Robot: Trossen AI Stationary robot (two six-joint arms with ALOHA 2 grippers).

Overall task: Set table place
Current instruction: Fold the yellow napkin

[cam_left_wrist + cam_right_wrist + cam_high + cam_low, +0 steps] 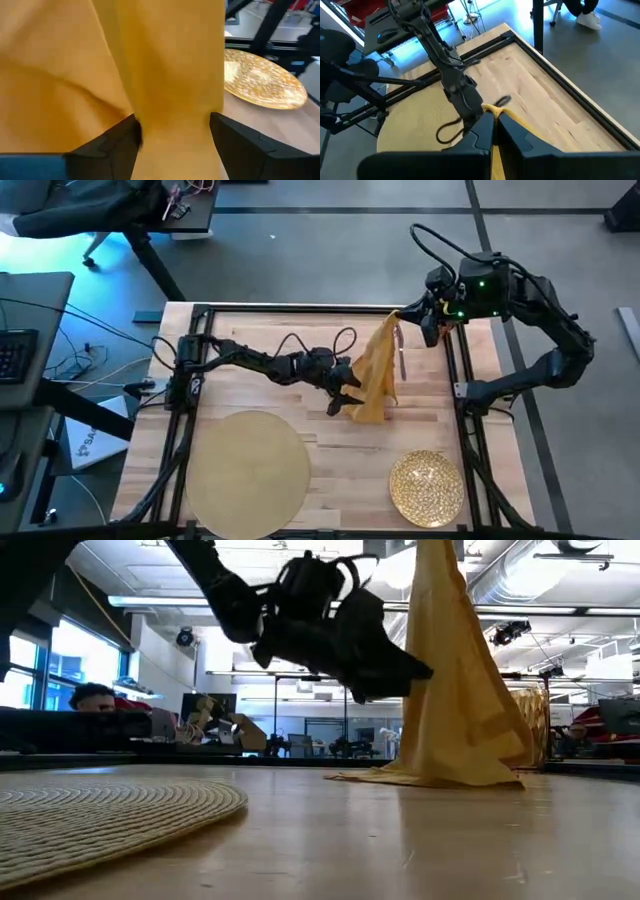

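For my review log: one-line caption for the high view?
Right gripper lifts the yellow napkin while the open left gripper reaches its lower edge.

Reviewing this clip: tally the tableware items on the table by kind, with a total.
Round tan woven placemat: 1
Round gold textured plate: 1
Mustard-yellow cloth napkin, held up by the right gripper, left gripper at its lower part: 1
Cutlery in view: 1
Total: 4

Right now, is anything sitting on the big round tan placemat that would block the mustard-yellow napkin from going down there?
Nothing visible does. The round tan placemat is bare. The mustard-yellow napkin hangs from the right gripper, the left gripper open around its lower part. The gold textured plate sits apart, on the placemat's other side.
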